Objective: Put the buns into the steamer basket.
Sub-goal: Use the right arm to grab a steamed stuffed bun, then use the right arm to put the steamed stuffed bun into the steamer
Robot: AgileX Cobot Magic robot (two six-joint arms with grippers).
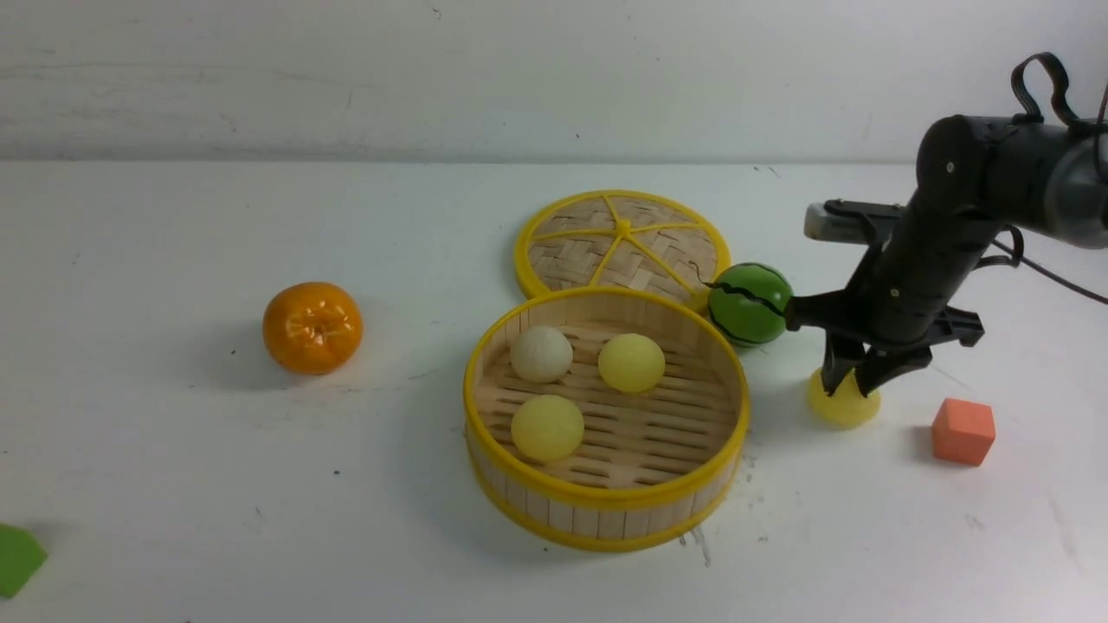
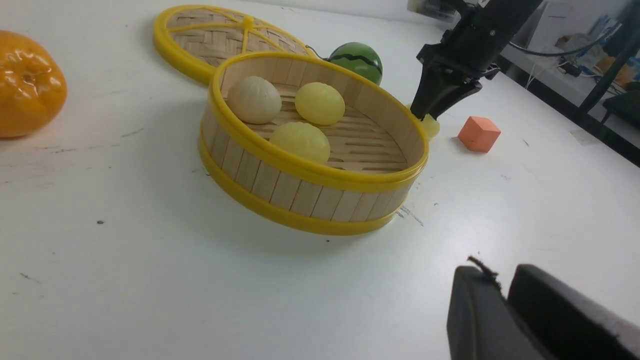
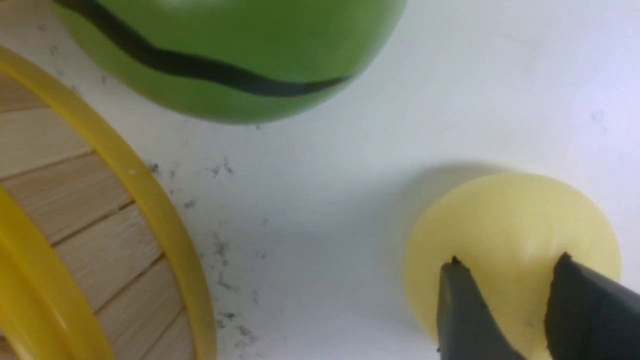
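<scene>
The steamer basket (image 1: 606, 510) stands mid-table and holds three buns: an off-white bun (image 1: 541, 353) and two pale yellow buns (image 1: 631, 362) (image 1: 547, 427). Another pale yellow bun (image 1: 844, 414) rests on the table to the basket's right. My right gripper (image 1: 853, 389) points down onto it. Up close, the right gripper's (image 3: 510, 260) fingers stand apart astride the top of that bun (image 3: 510, 210). My left gripper (image 2: 500, 272) hovers over bare table near the basket (image 2: 300, 190), fingers together and empty. It is out of the front view.
The woven lid (image 1: 621, 247) lies flat behind the basket, with the green watermelon ball (image 1: 749, 303) at its right edge, close to my right arm. An orange (image 1: 312, 327) sits far left, an orange cube (image 1: 963, 430) right of the loose bun, and a green piece (image 1: 16, 558) at the front left corner.
</scene>
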